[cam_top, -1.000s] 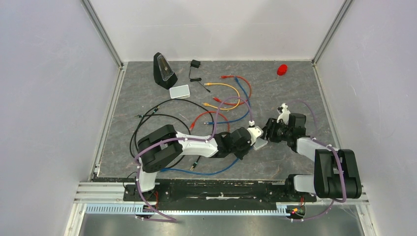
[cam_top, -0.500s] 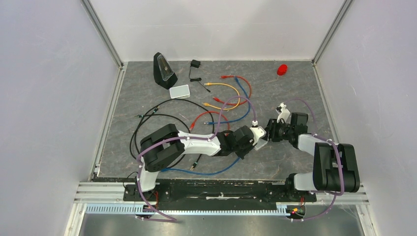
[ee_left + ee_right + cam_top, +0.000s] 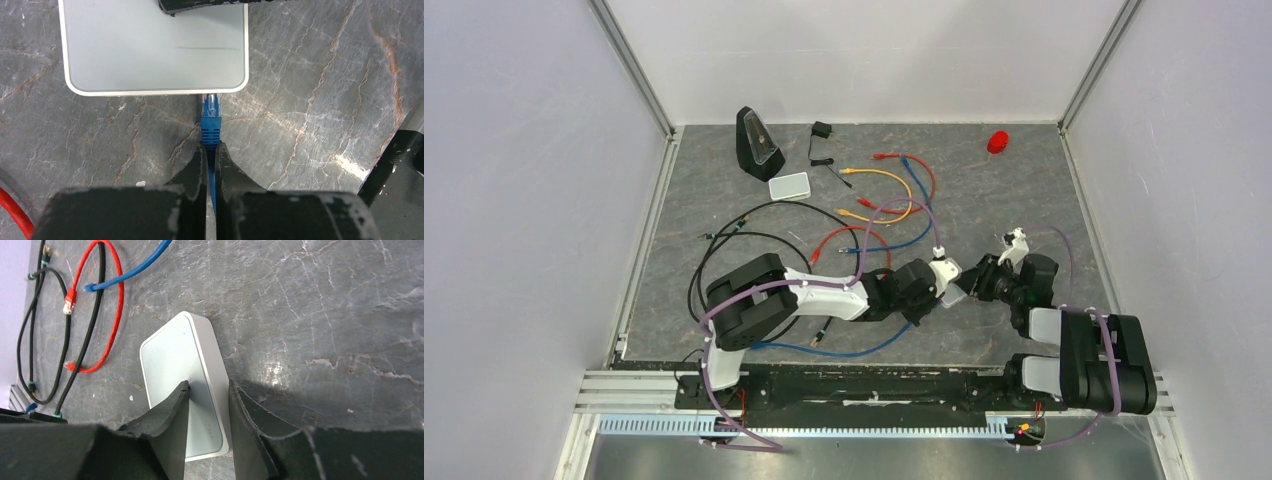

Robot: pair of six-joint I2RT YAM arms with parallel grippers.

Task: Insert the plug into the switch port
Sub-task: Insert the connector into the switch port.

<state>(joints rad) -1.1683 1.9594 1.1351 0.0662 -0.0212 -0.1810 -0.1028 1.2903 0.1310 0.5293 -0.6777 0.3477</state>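
Grey stone table (image 3: 320, 100): switch port hidden in edge of pale box (image 3: 150, 50), plug (image 3: 210, 117) touching it, 12 o'clock of left gripper (image 3: 210, 155) clamping blue cable (image 3: 210, 175).

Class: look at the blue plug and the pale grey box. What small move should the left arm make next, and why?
Probably a short push straight forward. The left gripper is shut on the blue cable behind the clear-tipped blue plug, whose tip meets the edge of the flat pale grey-white box, yet most of it shows outside.

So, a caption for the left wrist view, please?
Left gripper holds blue cable plug at edge of flat pale grey box.
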